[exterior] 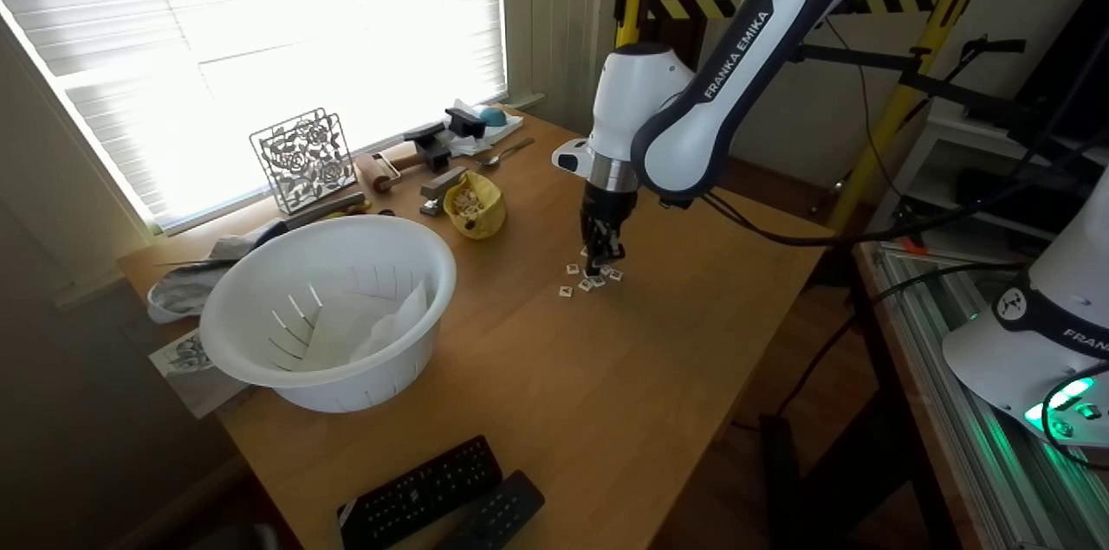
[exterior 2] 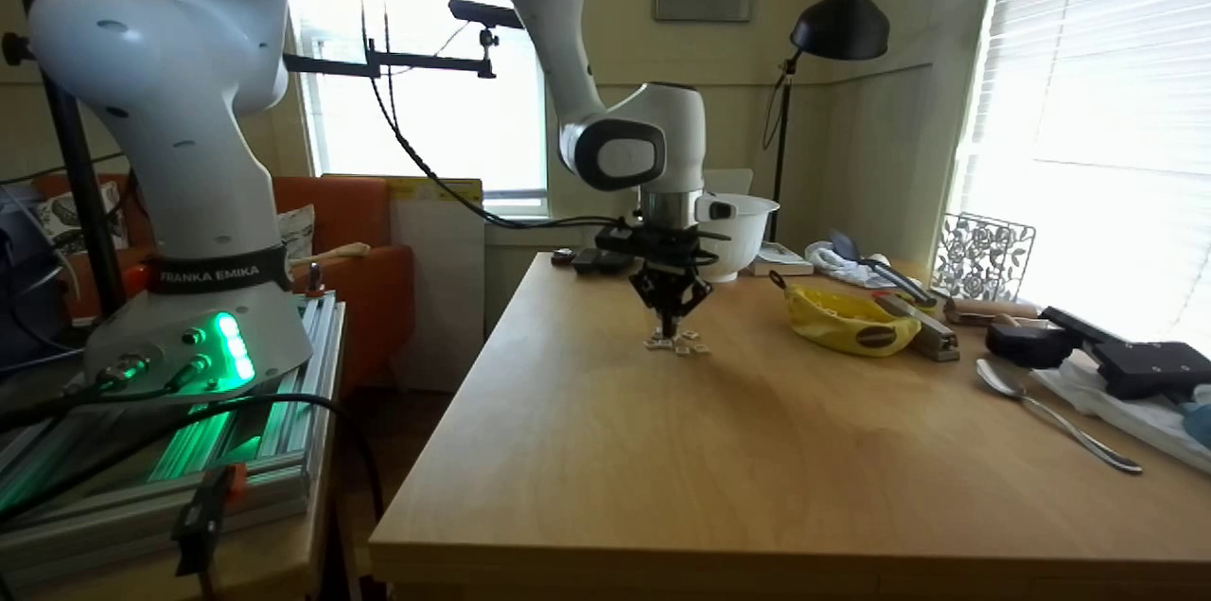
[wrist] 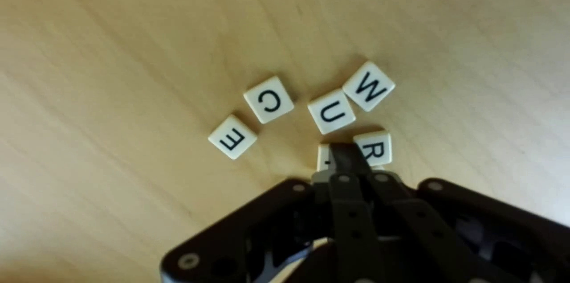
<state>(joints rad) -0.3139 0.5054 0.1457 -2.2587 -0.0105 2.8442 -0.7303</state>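
Jaws pinched together, the gripper (exterior 2: 669, 328) stands among letter tiles (wrist: 331, 111), nearer the tabletop's (exterior: 528, 385) edge opposite the window (exterior: 295, 22).

Near the window edge, one yellow pouch (exterior: 487, 223) of pale pieces (exterior: 468, 203), too many to count; by an end edge, one white colander (exterior: 381, 381) holding something white and papery (exterior: 403, 320), plus two black remotes (exterior: 424, 485). Loose, I read five tiles: E, C, U, W, R, others partly hidden.

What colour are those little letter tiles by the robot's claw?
The letter tiles are creamy white, marked in black; the wrist view shows this best.
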